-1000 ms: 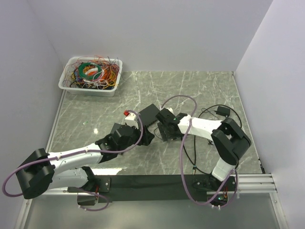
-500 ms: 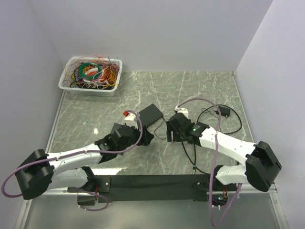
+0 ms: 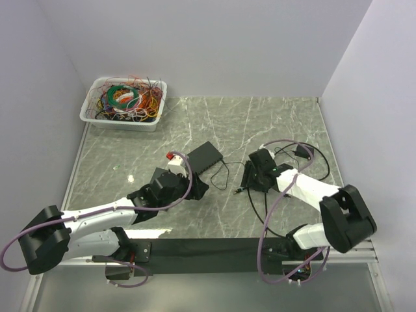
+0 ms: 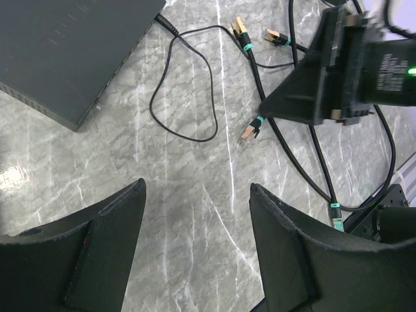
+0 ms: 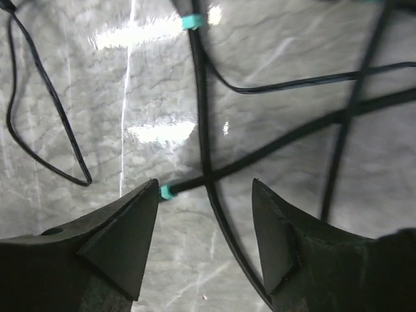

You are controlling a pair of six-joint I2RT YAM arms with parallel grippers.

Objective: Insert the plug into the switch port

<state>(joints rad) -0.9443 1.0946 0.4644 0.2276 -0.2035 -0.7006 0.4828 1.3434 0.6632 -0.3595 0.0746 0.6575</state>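
Hovering my right claw (image 5: pixel 203 188) wide open just by the plug (image 4: pixel 250 132), I think this is the grab step. It lies on the table (image 3: pixel 273 117), apart from the switch (image 3: pixel 205 156). My left claw (image 4: pixel 196 188) is open and empty. Next I should drop down and pinch the plug.

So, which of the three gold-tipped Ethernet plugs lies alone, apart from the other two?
The Ethernet plug lowest in the left wrist view, by the right gripper tip; the other two lie together higher up.
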